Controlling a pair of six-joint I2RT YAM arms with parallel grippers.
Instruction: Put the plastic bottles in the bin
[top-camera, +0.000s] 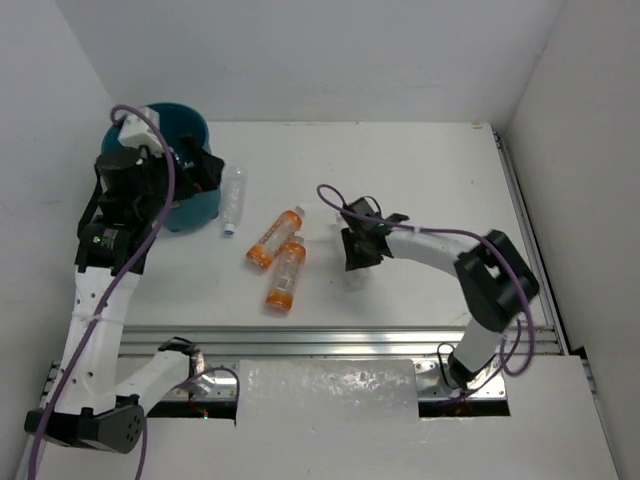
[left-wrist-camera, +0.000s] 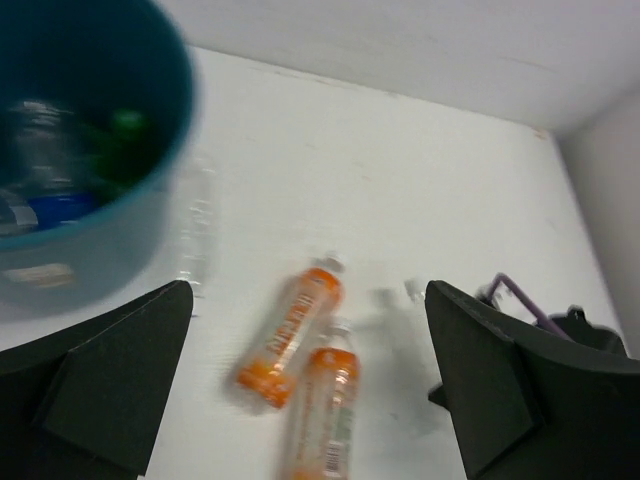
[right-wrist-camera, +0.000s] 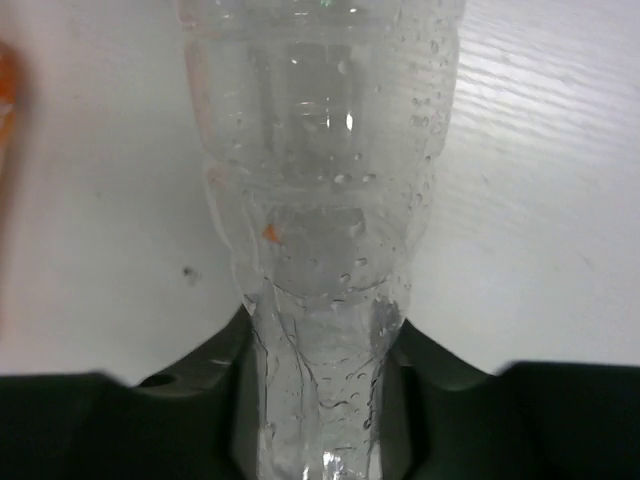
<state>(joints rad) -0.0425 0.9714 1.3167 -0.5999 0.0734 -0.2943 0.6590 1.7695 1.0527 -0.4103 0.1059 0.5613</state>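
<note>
The white table (top-camera: 430, 180) is carrying everything, and at its far left corner the teal bin (top-camera: 198, 205) is standing upright. It is already holding a green bottle (left-wrist-camera: 125, 125) and a blue-labelled bottle (left-wrist-camera: 55, 205). The left gripper (top-camera: 195, 168) is hanging over the bin's near rim with its fingers (left-wrist-camera: 110, 380) spread wide and nothing between them.

Right of centre, the right gripper (top-camera: 358, 250) is pinching a plain clear bottle (right-wrist-camera: 320, 150). The wrist view shows the thin wall buckling in where the jaws are squeezing it. I cannot tell whether it is off the table yet.

Three more are waiting on the table. A loose clear bottle (top-camera: 232, 200) is lying just beside the bin, and a first orange bottle (top-camera: 275, 238) is lying near the middle with a second orange bottle (top-camera: 286, 277) close against it.

The step in hand looks like lifting the pinched bottle to hand it to the left gripper. To do it well:
- The wall is soft and beaded with droplets, so the squeeze wants to be firm but not crushing.
- The lift should be high enough to pass over the orange pair.
- The left arm is crowding the opening, so it probably needs to come to the middle and take the bottle.
- Letting go should wait until the left gripper has hold of the bottle.
</note>
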